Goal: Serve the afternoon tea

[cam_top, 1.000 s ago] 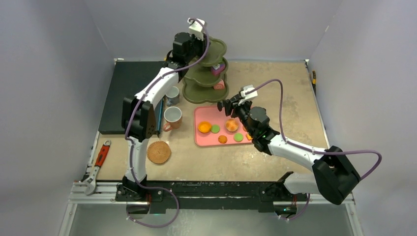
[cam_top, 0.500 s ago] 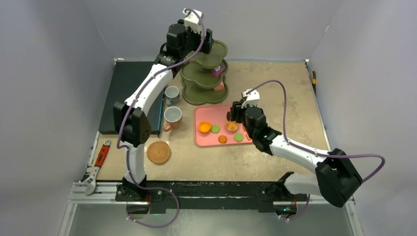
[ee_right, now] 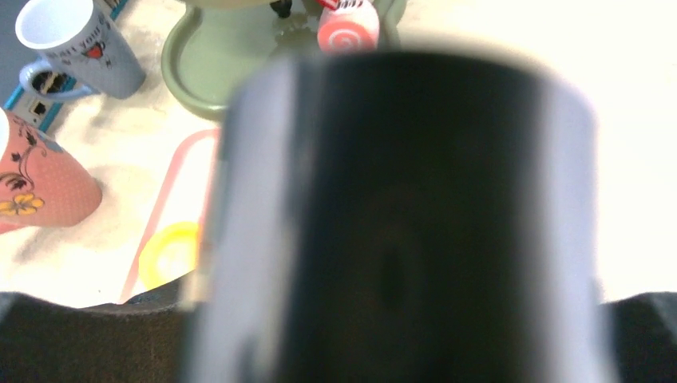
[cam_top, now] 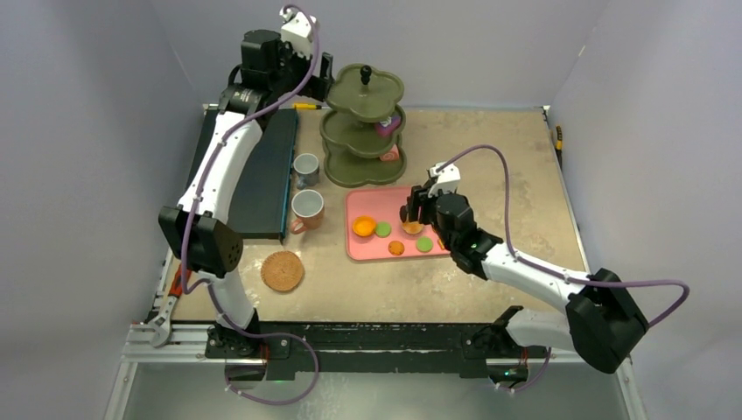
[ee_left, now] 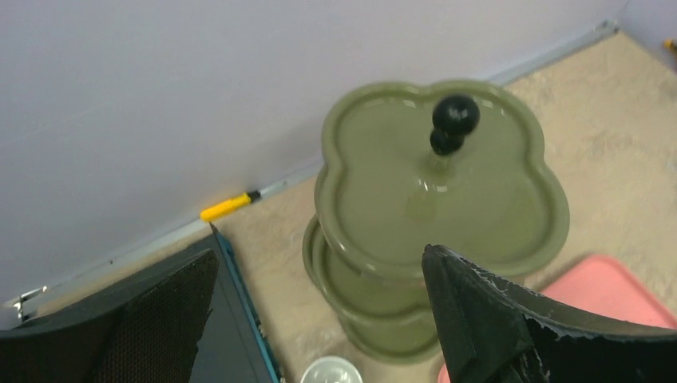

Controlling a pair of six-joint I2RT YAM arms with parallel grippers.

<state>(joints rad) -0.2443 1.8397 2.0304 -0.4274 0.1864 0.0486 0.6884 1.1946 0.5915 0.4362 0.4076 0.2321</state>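
My left gripper [ee_left: 319,254] is released, its two black fingers [ee_left: 479,319] spread wide at the bottom corners of the wrist view with nothing between them. It hangs high in the upper left of the overhead frame, beside the top tier of a three-tier green stand [cam_top: 363,122] and apart from it. My right gripper [cam_top: 409,214] sits low over the pink tray [cam_top: 359,252] at centre frame, right at an orange sweet [cam_top: 412,227]. Its wrist camera is almost filled by a dark blurred shape, so I cannot tell whether the jaws are open or gripping, or whether they touch the sweet. Elsewhere on the tray lie an orange round [cam_top: 364,227], a green round [cam_top: 383,229] just beside it, a smaller orange piece [cam_top: 396,248] and a second green round [cam_top: 424,244]. On the stand, a purple sweet [cam_top: 385,127] rests on the middle tier and a pink swirl roll [cam_top: 391,151] on the bottom tier. Left of the stand stands the grey mug [cam_top: 305,168], with the orange mug [cam_top: 307,210] just below it in the frame, both upright. A black mat [cam_top: 254,175] lies to their left, a round brown wafer [cam_top: 283,270] below them, and a red-handled wrench [cam_top: 179,280] at lower left.
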